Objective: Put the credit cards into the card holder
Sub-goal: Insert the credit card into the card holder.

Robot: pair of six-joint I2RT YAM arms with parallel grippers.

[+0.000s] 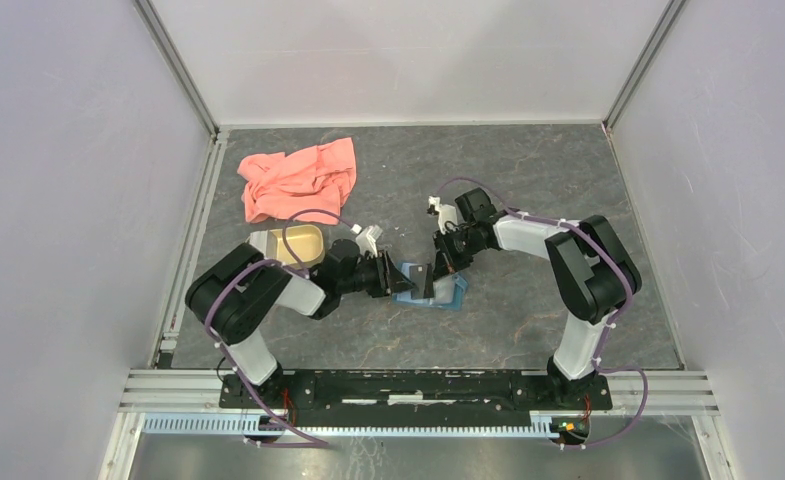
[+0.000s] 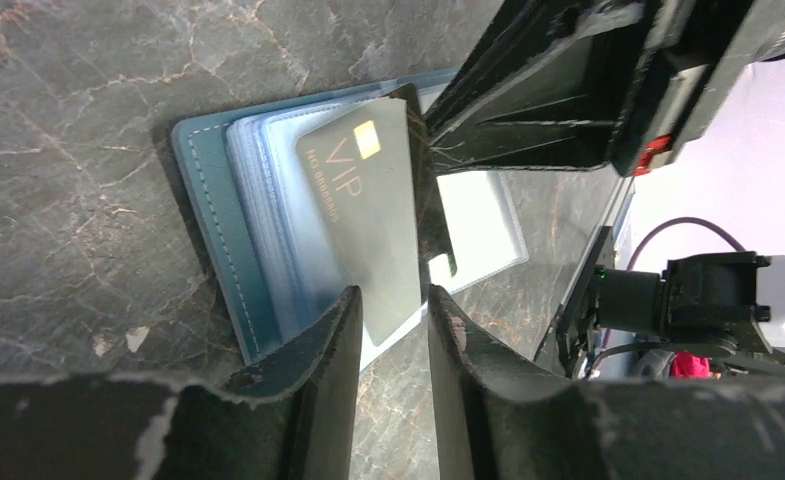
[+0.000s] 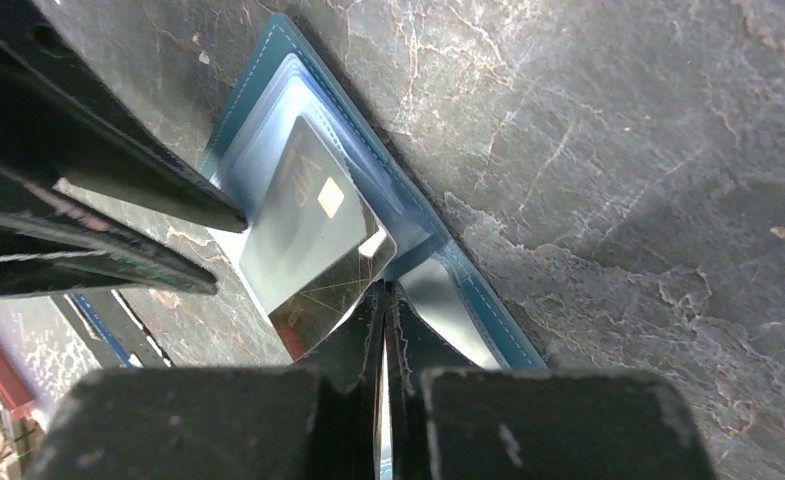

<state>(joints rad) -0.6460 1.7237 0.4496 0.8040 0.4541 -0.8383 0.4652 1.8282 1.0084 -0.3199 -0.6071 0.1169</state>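
The teal card holder lies open on the table, its clear sleeves facing up. A grey credit card marked VIP rests tilted over the sleeves. A darker card with thin gold lines adjoins its edge. My right gripper is shut, pinching the cards' edge at that corner. My left gripper is open on the other side, with the VIP card's near end just beyond the gap between its fingers.
A salmon-pink cloth lies crumpled at the back left. A tan oval dish sits beside the left arm's elbow. White walls enclose the table on three sides, and a metal rail runs along the near edge.
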